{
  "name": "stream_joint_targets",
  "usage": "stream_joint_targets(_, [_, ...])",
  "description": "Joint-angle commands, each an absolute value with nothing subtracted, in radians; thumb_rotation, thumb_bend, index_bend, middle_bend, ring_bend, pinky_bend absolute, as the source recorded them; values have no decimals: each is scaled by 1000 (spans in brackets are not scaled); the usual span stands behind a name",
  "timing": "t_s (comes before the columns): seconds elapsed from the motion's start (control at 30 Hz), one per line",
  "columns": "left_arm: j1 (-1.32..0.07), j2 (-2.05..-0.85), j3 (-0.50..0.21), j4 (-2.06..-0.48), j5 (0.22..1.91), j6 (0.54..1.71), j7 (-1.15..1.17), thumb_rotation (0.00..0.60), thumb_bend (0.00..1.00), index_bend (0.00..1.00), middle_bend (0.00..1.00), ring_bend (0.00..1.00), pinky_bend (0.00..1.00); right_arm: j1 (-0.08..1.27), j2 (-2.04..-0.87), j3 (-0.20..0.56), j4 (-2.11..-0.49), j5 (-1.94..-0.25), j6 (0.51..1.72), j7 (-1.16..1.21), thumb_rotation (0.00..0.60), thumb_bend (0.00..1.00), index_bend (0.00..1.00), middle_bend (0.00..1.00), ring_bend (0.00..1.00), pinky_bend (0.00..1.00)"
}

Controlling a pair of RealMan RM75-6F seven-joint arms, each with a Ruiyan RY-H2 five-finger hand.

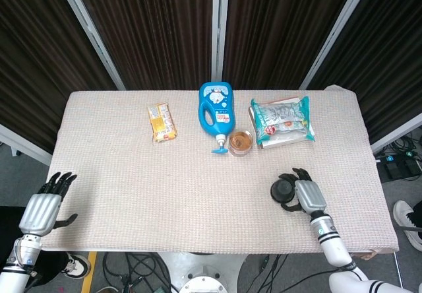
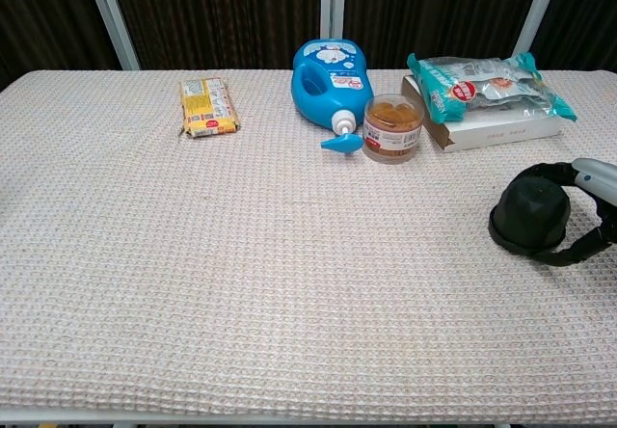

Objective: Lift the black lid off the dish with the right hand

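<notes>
The right hand (image 1: 306, 195) sits near the front right part of the surface (image 1: 132, 174), fingers curled around the black lid (image 1: 283, 189), which it holds from the right side. In the chest view the same right hand (image 2: 590, 206) only pokes in at the frame edge, with dark fingers wrapping over the top and under the front of the lid (image 2: 530, 216). The lid looks like it's resting on the woven cloth or just barely above it, honestly can't tell from either angle. The dish it belongs to, a small clear jar of something brownish (image 1: 241, 142), stands well apart from the lid toward the back middle, uncovered, with a label round its side in the chest view (image 2: 393, 127). Just left of the jar lies a blue detergent bottle (image 1: 216, 113) on its back, its spout cap pointing toward the front and nearly touching the jar. Right of the jar there's a teal snack bag (image 1: 282, 119) lying on a flat white box (image 2: 492, 131). Further left, on its own, lies a small yellow snack packet (image 1: 161, 122). The left hand (image 1: 42, 206) hangs off the front left edge of the surface, fingers spread, holding nothing.
</notes>
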State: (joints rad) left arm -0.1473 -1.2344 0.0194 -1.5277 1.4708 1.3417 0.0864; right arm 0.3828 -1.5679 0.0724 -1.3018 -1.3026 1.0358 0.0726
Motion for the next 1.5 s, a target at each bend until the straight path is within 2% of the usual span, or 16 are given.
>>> stream_joint_targets(0.03, [-148,-1234,19,-1528,1471,1342,87,600,174,92,66,0,209,384,-1556,66,-1314,-1307,1030,65,600,0,132,321,3,0])
stream_joint_targets(0.47, [-148,-1232,18,-1533,1473,1343,89,600,174,91,66,0,209,366,-1524,68,-1353,-1330,1076,63,600,0,118,303,0,0])
stream_joint_targets(0.63, [-148,-1232,18,-1532,1473,1342,88,600,174,92,66,0,209,377,-1505,55,-1366,-1329,1035,50,600,0,54,207,0,0])
stream_joint_targets(0.83, [-146,-1229,17,-1532,1474,1346,85,600,174,92,66,0,209,378,-1501,56,-1381,-1325,1036,28,600,0,22,130,0,0])
stream_joint_targets(1.23, [-147,-1230,17,-1531,1478,1346,80,600,174,92,66,0,209,360,-1477,65,-1428,-1314,1082,-23,600,0,20,228,0,0])
stream_joint_targets(1.5, [-146,-1230,17,-1531,1476,1346,81,600,174,92,66,0,209,357,-1502,79,-1415,-1308,1102,-23,600,8,20,311,0,0])
